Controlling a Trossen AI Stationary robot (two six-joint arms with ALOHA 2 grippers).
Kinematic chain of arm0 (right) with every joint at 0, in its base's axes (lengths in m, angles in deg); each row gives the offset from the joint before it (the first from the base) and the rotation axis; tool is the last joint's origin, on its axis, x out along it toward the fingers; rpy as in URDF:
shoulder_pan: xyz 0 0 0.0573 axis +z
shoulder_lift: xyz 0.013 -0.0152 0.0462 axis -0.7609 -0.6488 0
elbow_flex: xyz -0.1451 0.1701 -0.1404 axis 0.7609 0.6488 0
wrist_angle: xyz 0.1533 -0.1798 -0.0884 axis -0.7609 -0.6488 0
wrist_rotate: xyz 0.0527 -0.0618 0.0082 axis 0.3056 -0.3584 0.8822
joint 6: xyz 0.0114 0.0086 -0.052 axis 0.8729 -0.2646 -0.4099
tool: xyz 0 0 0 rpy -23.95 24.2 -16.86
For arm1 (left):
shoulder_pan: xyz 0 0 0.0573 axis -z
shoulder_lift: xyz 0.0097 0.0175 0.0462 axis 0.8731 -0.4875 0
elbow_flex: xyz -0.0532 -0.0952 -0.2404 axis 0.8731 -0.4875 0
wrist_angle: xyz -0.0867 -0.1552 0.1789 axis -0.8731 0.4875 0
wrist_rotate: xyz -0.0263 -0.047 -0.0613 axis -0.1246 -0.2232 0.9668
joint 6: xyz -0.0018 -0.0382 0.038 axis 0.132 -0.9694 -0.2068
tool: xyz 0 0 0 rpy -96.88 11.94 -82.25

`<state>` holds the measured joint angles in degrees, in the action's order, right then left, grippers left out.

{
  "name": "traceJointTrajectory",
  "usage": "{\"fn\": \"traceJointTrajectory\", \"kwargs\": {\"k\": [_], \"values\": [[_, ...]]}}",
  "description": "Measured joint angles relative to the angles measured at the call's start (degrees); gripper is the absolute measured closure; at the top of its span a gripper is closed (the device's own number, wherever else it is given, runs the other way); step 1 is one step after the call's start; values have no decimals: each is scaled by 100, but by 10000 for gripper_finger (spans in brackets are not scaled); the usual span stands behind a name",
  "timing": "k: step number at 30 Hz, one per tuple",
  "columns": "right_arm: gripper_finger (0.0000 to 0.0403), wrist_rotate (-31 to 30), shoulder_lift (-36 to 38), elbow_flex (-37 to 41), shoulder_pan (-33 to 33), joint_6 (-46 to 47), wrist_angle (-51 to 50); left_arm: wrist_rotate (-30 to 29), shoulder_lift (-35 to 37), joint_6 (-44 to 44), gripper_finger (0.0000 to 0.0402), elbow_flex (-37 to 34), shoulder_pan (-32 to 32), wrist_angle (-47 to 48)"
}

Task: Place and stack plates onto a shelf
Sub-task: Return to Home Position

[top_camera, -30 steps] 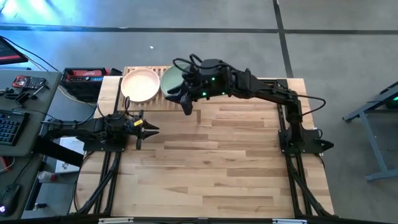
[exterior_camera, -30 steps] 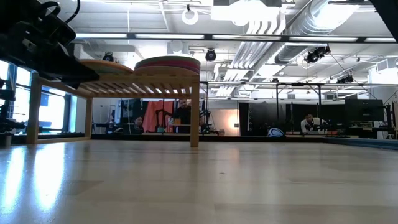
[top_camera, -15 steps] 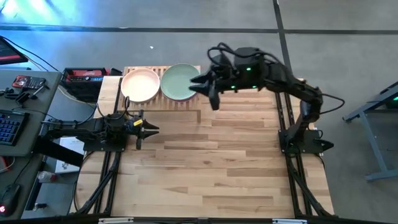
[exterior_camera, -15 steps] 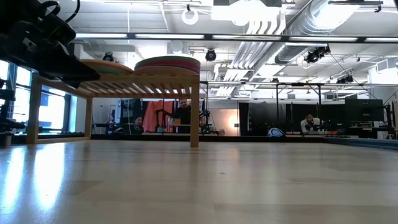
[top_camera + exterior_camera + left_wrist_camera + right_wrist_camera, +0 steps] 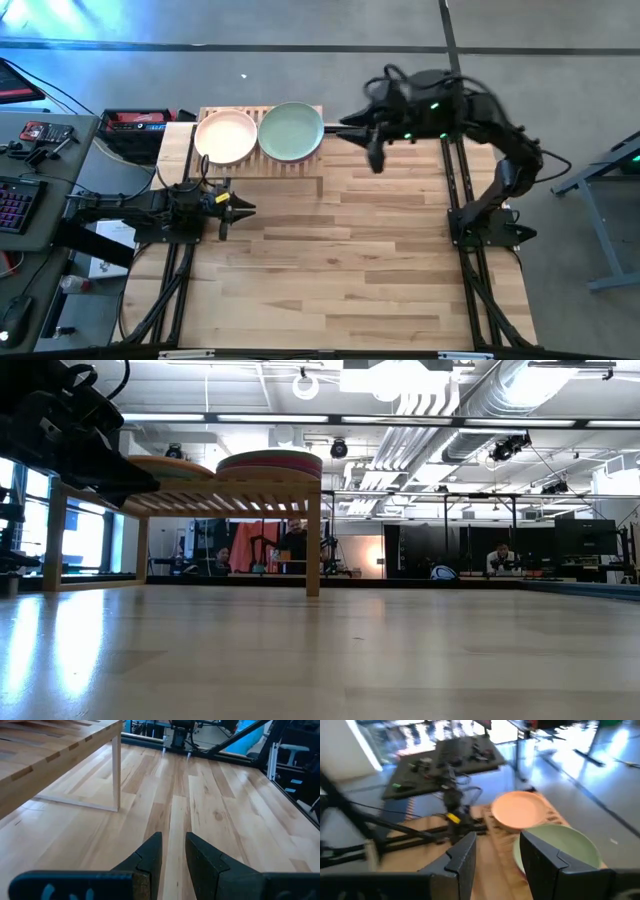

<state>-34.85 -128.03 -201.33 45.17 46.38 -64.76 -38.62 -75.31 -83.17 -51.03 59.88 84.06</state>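
High view: the low light-wood slatted shelf (image 5: 300, 168) stands along one edge of the butcher-block tabletop (image 5: 340, 260), bearing two stacks topped by a round matte peach plate (image 5: 226, 136) and a mint green plate (image 5: 291, 131). The right hand (image 5: 374, 158) hangs beside the shelf; the left hand (image 5: 238, 208) waits near the left edge.

Low view: both stacks sit on the shelf.

Wrist views: each hand is released, fingers parted, empty.

We see the right gripper (image 5: 375, 157) has swung back from above the mint green plate (image 5: 291, 131) on the shelf (image 5: 292, 168). It now hangs past the shelf's end, clear of it, and the plate's whole top shows.
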Motion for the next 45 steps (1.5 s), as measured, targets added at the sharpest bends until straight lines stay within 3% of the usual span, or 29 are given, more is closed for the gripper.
{"fn": "traceJointTrajectory", "kwargs": {"k": [4, 10, 27, 34, 45], "values": [[268, 485, 398, -2, -252, -129, -285, 1, 0, 0, 328, 0, 0, 4], [268, 131, 1221, 714, -264, -367, -511, 2, 0, 2, 328, 0, 0, 9], [268, -48, 5249, 6983, -236, 306, 3120, 2, 0, 2, 328, 0, 0, 9], [268, -369, 6698, 8922, -236, 807, 3809, 2, 0, 1, 328, 0, 0, 9], [268, -76, 8218, 11376, -239, 1046, 5100, 2, 0, 2, 328, 0, 0, 9]]}}
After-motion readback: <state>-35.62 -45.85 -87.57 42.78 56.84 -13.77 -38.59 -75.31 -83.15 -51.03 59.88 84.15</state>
